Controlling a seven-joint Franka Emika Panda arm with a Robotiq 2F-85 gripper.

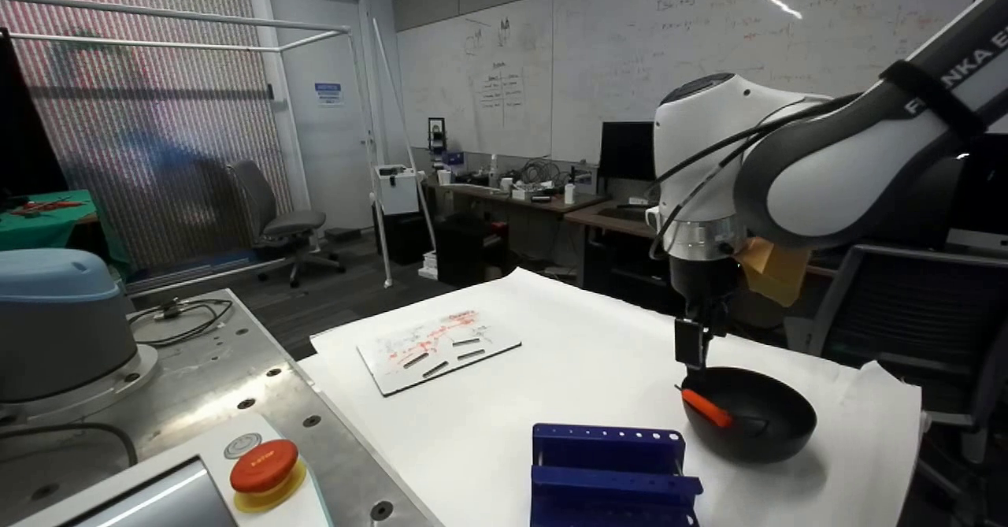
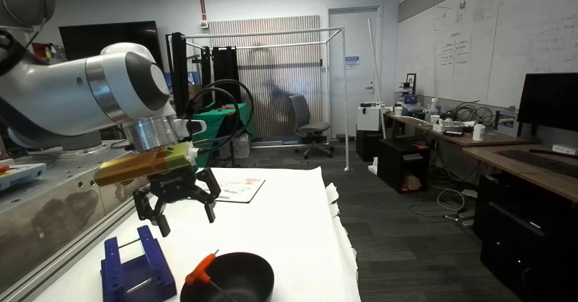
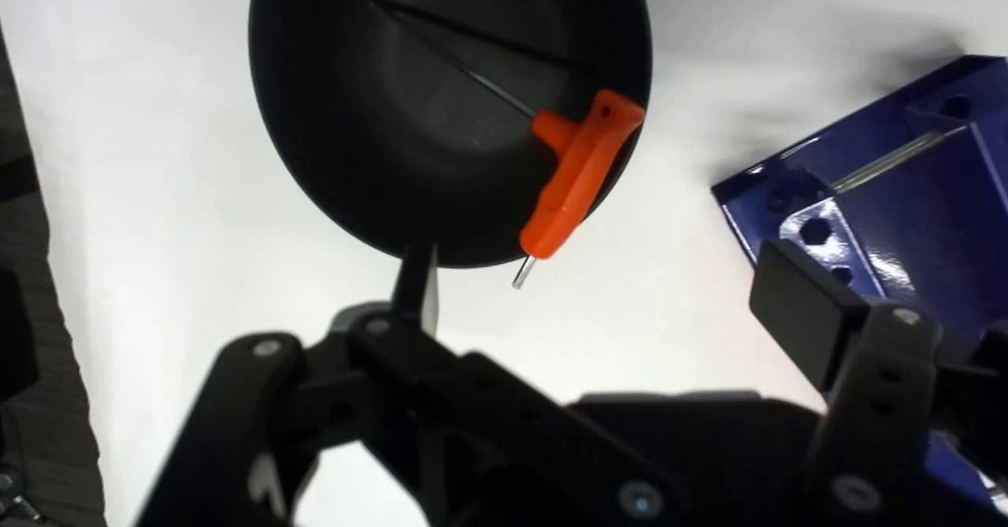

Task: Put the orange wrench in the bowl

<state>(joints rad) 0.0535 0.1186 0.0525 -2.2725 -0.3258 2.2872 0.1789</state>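
- We see the bowl [image 3: 425, 149] cut off by the wrist view's top edge, the blue rack [image 3: 929, 220] by its right.
- We see the arm [image 2: 113, 85] reaching over the table [image 2: 289, 229], gripper [image 2: 187, 220] pointing down, jaws spread wide.
- Our orange wrench [image 3: 579, 172] rests in the bowl, handle along the rim, long shaft slanting inward, short tip jutting past.
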